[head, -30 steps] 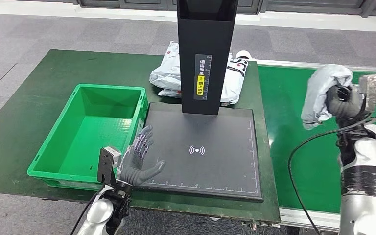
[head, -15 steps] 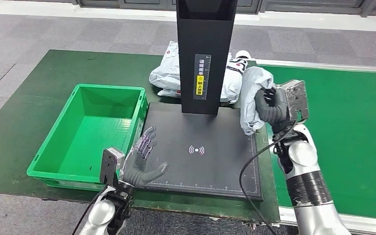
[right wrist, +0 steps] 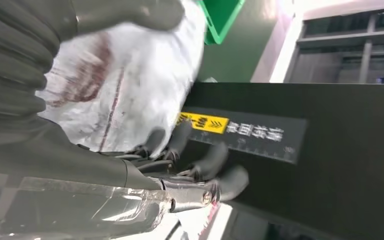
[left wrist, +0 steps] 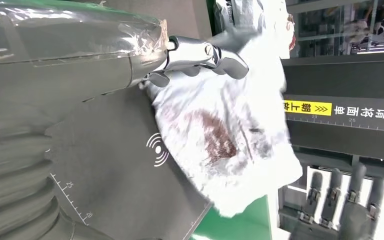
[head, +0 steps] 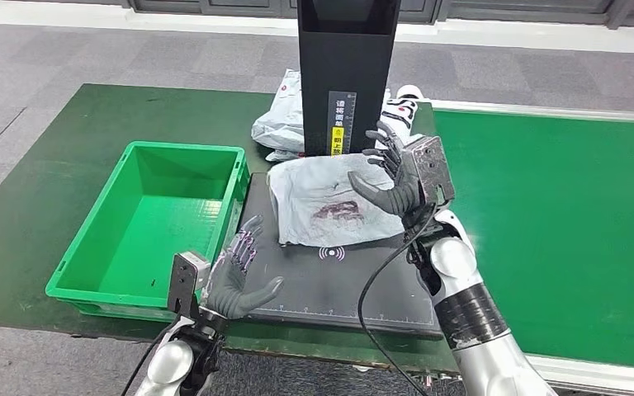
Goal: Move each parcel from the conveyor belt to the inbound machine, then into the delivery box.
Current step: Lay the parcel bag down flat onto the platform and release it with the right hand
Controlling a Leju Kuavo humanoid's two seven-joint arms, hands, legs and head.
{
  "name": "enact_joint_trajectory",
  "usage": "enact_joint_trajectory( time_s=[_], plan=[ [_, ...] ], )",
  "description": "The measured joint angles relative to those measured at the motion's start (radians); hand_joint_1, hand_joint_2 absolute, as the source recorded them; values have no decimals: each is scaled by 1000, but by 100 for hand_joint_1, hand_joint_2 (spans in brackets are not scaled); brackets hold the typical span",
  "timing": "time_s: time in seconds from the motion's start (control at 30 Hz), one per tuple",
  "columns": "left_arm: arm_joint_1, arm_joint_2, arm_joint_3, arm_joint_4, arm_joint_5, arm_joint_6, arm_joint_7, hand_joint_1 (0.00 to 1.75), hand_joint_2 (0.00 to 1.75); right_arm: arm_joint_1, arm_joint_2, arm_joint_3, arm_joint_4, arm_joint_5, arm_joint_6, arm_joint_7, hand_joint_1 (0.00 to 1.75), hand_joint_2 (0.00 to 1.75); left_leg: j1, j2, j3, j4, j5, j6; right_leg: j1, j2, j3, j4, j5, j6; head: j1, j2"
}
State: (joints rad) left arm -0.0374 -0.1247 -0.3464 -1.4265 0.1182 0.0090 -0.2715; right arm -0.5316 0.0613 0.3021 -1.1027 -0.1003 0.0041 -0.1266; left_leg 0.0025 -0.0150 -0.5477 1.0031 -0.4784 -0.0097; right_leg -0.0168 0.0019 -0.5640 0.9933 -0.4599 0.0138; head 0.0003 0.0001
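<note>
Head view: parcel (head: pixel 330 202) beside right robot hand (head: pixel 388 177)

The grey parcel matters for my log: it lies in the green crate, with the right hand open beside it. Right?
Not quite. In the head view the grey parcel lies on the black scanner platform, not in the green crate, which holds nothing. The rest stands: the right hand is open beside it.
</note>
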Motion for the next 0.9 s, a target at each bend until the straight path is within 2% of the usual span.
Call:
enact_joint_trajectory(
  time_s=[0.23, 0.4, 0.53, 0.67, 0.8, 0.9],
  plan=[
    [1, 0, 0, -2, -16, -7, 11, 0, 175, -3, 2, 0, 70, -6, 10, 1, 0, 175, 0, 0, 0, 0, 0, 0, 0, 0, 0, 0, 0, 0, 0, 0],
    [0, 0, 0, 0, -30, -17, 13, 0, 175, 6, -12, 4, 77, 2, 140, -15, 0, 175, 0, 0, 0, 0, 0, 0, 0, 0, -1, 0, 0, 0, 0, 0],
    [2, 2, 0, 0, -50, 2, -1, 0, 175, 60, -37, 12, -30, 49, 190, -48, 0, 175, 0, 0, 0, 0, 0, 0, 0, 0, -1, 0, 0, 0, 0, 0],
    [10, 5, 0, -8, -69, 21, -10, 0, 175, 124, -54, 12, -175, 88, 170, -67, 0, 175, 0, 0, -1, 0, 0, 0, 0, 1, -2, 0, 0, 0, 0, 0],
    [16, 8, 0, -14, -72, 24, -11, 0, 175, 161, -65, 12, -258, 99, 164, -70, 0, 175, 0, 1, -1, 0, 0, 0, 0, 1, -2, 0, 0, 0, 0, 0],
    [24, 9, 4, -24, -97, 47, -19, 0, 175, 213, -72, 12, -338, 155, 103, -110, 0, 175, 0, 0, 0, 0, 0, 0, 0, 0, -2, 0, 0, 0, 0, 0]
  ],
)
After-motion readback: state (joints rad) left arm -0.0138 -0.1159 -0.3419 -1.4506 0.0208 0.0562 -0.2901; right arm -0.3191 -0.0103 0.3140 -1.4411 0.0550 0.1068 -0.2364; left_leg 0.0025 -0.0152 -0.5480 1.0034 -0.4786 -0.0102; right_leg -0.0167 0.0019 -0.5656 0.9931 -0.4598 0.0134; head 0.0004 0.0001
